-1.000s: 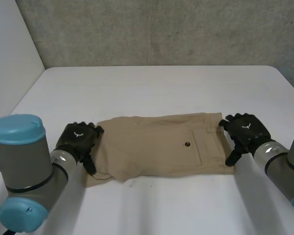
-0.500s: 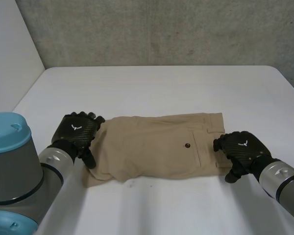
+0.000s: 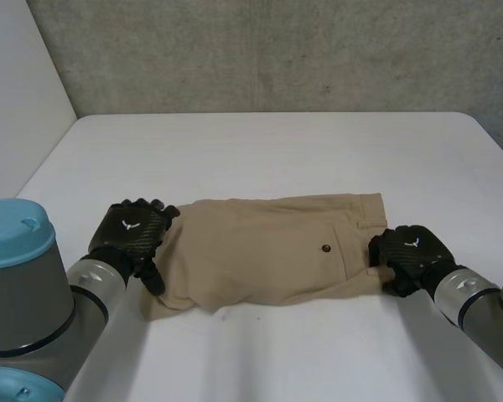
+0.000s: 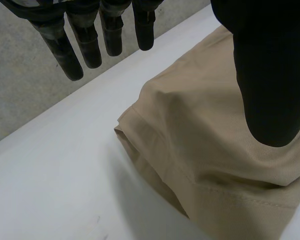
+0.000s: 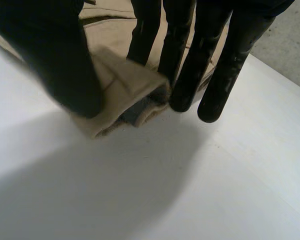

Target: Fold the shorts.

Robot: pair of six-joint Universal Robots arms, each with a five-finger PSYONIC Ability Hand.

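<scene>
Shorts: tan shorts (image 3: 268,251) lie flat on the near half of the white desk (image 3: 277,142), folded into one long band that runs across between the two hands.
Layout of the shorts: the waistband (image 3: 370,209) end is toward the robot's right and the leg hem (image 4: 155,165) end toward its left. A back pocket (image 3: 350,261) with a dark button (image 3: 325,248) just beside it faces up near the waistband.
Left hand: the left hand (image 3: 132,230) is at the hem end of the shorts, over the cloth's edge. In its wrist view its fingers (image 4: 90,45) hang straight and spread over bare desk, clear of the cloth. Its thumb (image 4: 270,75) reaches over the top layer of the shorts. The hand is slack and grips nothing.
Right hand: the right hand (image 3: 412,251) is at the near corner of the waistband end. In its wrist view the thumb (image 5: 55,55) is on top of the folded corner and the fingers (image 5: 230,60) are on the corner's other side, so the hand pinches the shorts there. The pinched corner is still down on the desk.
Arms: both grey arms come in from the near side, the left arm (image 3: 33,293) with its light-blue cap at the near left.
Backdrop: a grey concrete wall (image 3: 277,50) stands behind the desk.
</scene>
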